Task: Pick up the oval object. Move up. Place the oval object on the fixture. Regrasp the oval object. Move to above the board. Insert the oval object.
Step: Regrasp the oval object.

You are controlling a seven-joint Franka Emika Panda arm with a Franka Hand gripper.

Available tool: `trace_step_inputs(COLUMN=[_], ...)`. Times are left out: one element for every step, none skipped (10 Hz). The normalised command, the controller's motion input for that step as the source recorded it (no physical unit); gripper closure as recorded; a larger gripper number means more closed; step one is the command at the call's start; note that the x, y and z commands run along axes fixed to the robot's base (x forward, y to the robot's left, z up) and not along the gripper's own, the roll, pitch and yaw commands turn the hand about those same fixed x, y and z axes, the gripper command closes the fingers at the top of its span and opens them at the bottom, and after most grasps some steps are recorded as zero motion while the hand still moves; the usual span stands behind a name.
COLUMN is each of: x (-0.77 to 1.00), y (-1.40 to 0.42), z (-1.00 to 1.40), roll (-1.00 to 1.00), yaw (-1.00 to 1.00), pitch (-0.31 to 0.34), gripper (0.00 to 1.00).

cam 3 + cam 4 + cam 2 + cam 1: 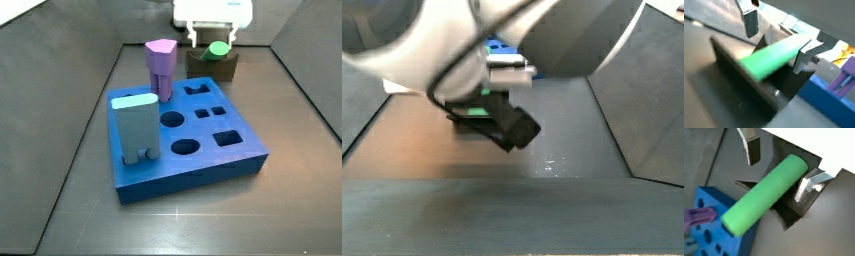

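Observation:
The oval object (pixel 767 195), a long bright green peg, lies on its side in the notch of the dark fixture (pixel 791 213). It shows in both wrist views and also as a green end (pixel 217 47) on the fixture (pixel 214 68) in a side view. My gripper (pixel 777 170) is open and straddles the peg. One finger (pixel 807 185) is close beside the peg; the opposite finger (pixel 753 148) stands clear of it with a gap. The blue board (pixel 187 140) lies in front of the fixture.
A purple pentagonal peg (pixel 160 65) and a light-blue rectangular peg (pixel 134 125) stand in the board. Several holes in the board are open. Dark walls close in the floor. In a side view the arm (pixel 489 40) blocks most of the scene.

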Motion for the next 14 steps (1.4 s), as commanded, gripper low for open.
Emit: trace_step_inputs(x=[-0.03, -0.04, -0.03, -0.03, -0.03, -1.0, -1.0, -1.0, -1.0, -1.0, -1.0, -1.0, -1.0, -0.89], y=[-0.01, 0.0, 0.0, 0.0, 0.0, 0.0, 0.0, 0.0, 0.0, 0.0, -0.01, -0.01, -0.02, -0.02], z=[1.0, 0.85, 0.68, 0.56, 0.25, 0.0, -0.02, 0.0, 0.02, 0.02, 0.02, 0.03, 0.03, 0.02], roll=[0.01, 0.03, 0.04, 0.05, 0.05, 0.03, 0.01, 0.02, 0.06, 0.07, 0.09, 0.1, 0.11, 0.12], yaw=[0.05, 0.04, 0.02, 0.02, -0.01, -0.05, -0.06, -0.08, -0.07, -0.06, -0.05, -0.04, -0.02, -0.01], pitch=[0.039, 0.064, 0.082, 0.09, 0.099, 0.031, -0.001, -0.019, -0.037, -0.047, -0.066, -0.085, -0.104, -0.111], gripper=[0.0, 0.0, 0.0, 0.0, 0.0, 0.0, 0.0, 0.0, 0.0, 0.0, 0.0, 0.0, 0.0, 0.0])
